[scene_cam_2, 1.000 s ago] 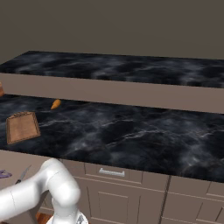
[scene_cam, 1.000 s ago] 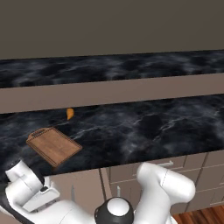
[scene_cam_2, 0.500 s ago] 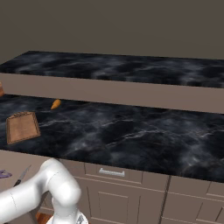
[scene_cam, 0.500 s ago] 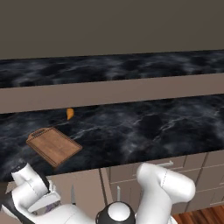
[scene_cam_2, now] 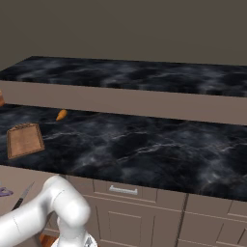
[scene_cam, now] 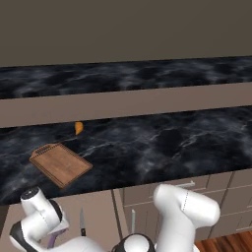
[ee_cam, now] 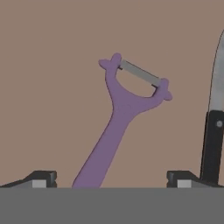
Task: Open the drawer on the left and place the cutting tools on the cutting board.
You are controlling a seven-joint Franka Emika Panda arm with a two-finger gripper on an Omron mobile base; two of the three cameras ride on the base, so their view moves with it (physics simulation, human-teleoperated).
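Taupe-brown drawer (scene_cam: 98,216) open | my tool (ee_cam: 111,179) spread above purple Y-shaped peeler (ee_cam: 118,127) inside, black-handled knife (ee_cam: 213,131) beside | reddish-brown wooden cutting board (scene_cam: 61,164) on counter (scene_cam: 162,142) bare | both tools left to move

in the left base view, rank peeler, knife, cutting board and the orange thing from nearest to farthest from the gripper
1. Purple peeler, in the open drawer, between the open gripper fingers.
2. Knife, just beside it.
3. Cutting board, on the counter above.
4. Small orange object, farther back.

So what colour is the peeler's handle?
Purple, on the peeler lying in the drawer; the hand view shows it best.
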